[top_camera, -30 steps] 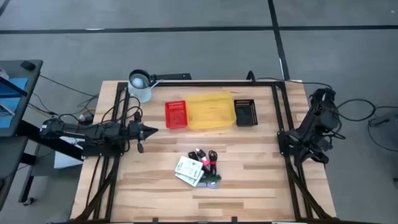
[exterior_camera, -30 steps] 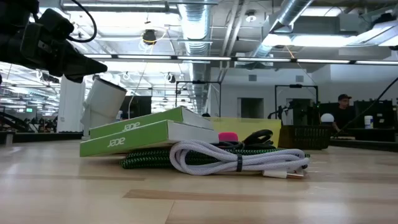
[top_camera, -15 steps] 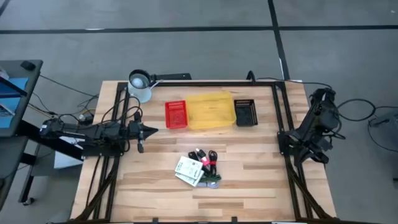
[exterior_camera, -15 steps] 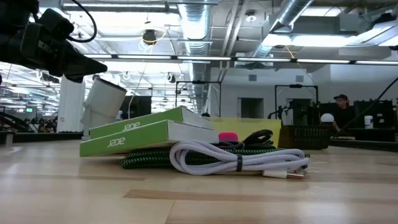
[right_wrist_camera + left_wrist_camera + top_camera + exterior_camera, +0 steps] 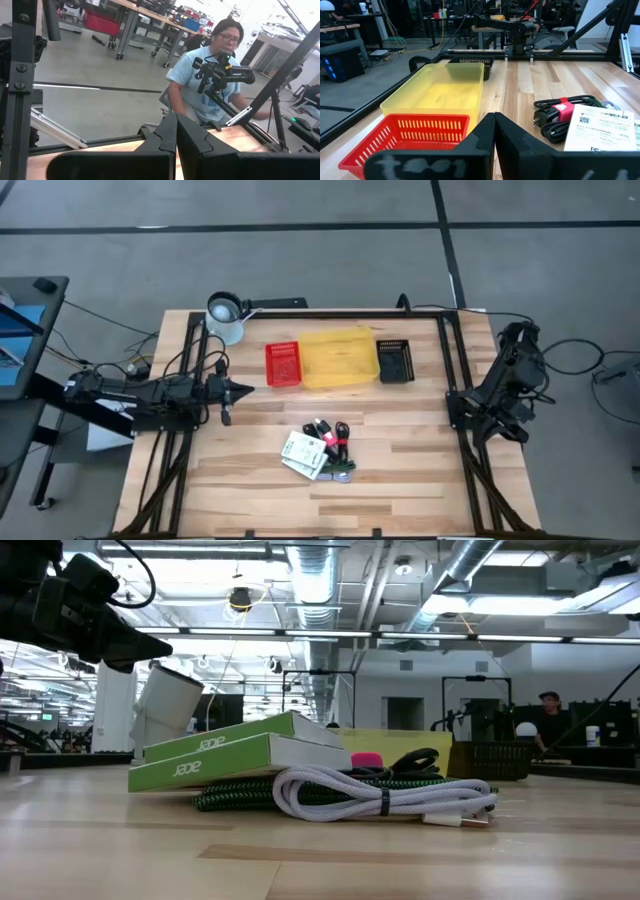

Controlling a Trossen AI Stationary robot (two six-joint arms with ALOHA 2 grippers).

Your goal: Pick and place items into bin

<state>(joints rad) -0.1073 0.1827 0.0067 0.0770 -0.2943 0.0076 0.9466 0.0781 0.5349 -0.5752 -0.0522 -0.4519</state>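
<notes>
Wooden bench (image 5: 400, 465): my items (image 5: 322, 450), light packets over soft cords, lie lower center, bins (image 5: 338, 358) above. I'd pinch a packet edge. Left gripper (image 5: 243, 390) and right gripper (image 5: 497, 425) jaws together, empty.

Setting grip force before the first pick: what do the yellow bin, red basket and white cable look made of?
Yellow bin: translucent, smooth plastic, seemingly; light glows through its walls. Red basket: rigid moulded plastic, slotted walls. White cable: looks like braided fabric sheathing, coiled and held by a dark tie.
</notes>
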